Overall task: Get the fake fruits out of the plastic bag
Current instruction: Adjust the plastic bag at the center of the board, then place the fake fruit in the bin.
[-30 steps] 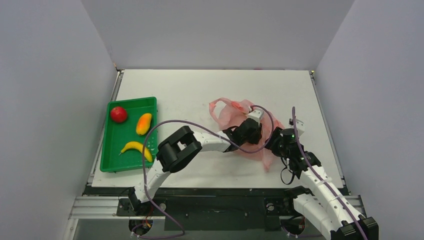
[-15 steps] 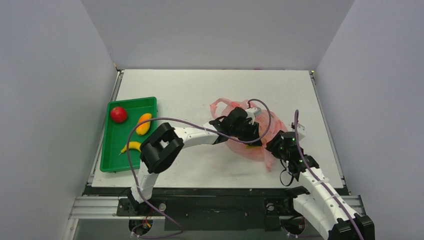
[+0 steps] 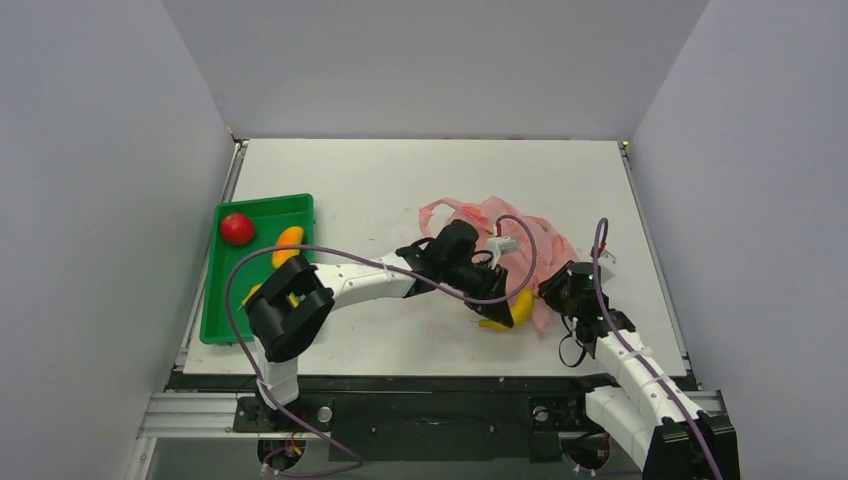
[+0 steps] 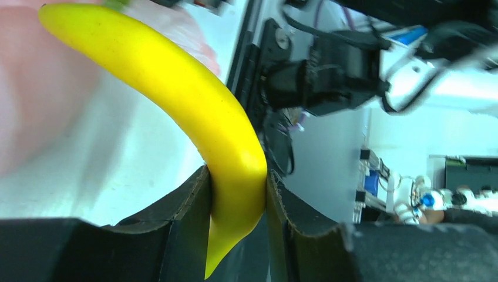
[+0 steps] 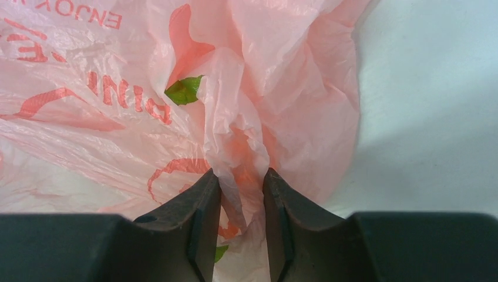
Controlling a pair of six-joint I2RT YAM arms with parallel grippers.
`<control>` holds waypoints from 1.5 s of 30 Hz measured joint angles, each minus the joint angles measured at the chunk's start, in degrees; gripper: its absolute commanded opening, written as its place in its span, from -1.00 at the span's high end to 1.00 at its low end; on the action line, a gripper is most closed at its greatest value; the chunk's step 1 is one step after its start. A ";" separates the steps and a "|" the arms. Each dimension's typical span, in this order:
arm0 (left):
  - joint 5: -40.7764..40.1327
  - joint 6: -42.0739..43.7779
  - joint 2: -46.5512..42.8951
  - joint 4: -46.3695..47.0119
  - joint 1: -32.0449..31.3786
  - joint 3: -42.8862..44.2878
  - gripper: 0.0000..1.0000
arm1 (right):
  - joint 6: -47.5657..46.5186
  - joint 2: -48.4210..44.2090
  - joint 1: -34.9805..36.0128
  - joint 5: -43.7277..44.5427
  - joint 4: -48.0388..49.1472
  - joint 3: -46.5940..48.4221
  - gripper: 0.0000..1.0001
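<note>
The pink plastic bag [image 3: 515,228] lies crumpled right of the table's middle. My left gripper [image 3: 497,303] is shut on a yellow banana [image 3: 520,306] and holds it just outside the bag's near edge. In the left wrist view the banana [image 4: 194,100] curves up from between the fingers of my left gripper [image 4: 238,194], with the bag [image 4: 35,94] behind it. My right gripper [image 3: 560,290] is at the bag's near right side. In the right wrist view my right gripper [image 5: 242,188] is part open with a fold of the bag [image 5: 117,106] between its fingers. A green leaf [image 5: 184,90] is printed on the plastic.
A green tray [image 3: 225,325] stands at the left with a red round fruit [image 3: 237,228], an orange fruit [image 3: 288,238] and a banana [image 3: 252,292] partly hidden under my left elbow [image 3: 288,312]. Grey walls stand around the table.
My left gripper has come out of the bag towards the near edge with the banana in it. My left elbow has swung left over the tray. My right gripper has closed partway on the bag.
</note>
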 measured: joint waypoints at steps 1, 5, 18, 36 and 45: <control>0.90 0.52 -1.38 -0.15 0.00 -0.66 1.00 | 0.17 0.46 -0.55 0.00 0.70 0.00 0.47; 4.17 4.57 -8.31 -3.34 0.35 -2.25 1.00 | 0.44 3.76 -3.19 -0.07 3.85 -0.02 0.52; -11.39 14.51 -39.19 -23.80 27.76 -15.41 1.00 | 2.16 14.84 -16.28 0.87 12.24 -0.28 0.42; -61.86 1.36 -45.59 -33.70 48.57 -27.65 1.00 | -8.52 -2.89 -17.07 -1.31 1.38 7.37 0.07; -59.69 -6.84 -36.89 -28.87 49.96 -28.79 1.00 | -9.86 -4.94 -15.15 -3.43 -1.57 8.70 0.07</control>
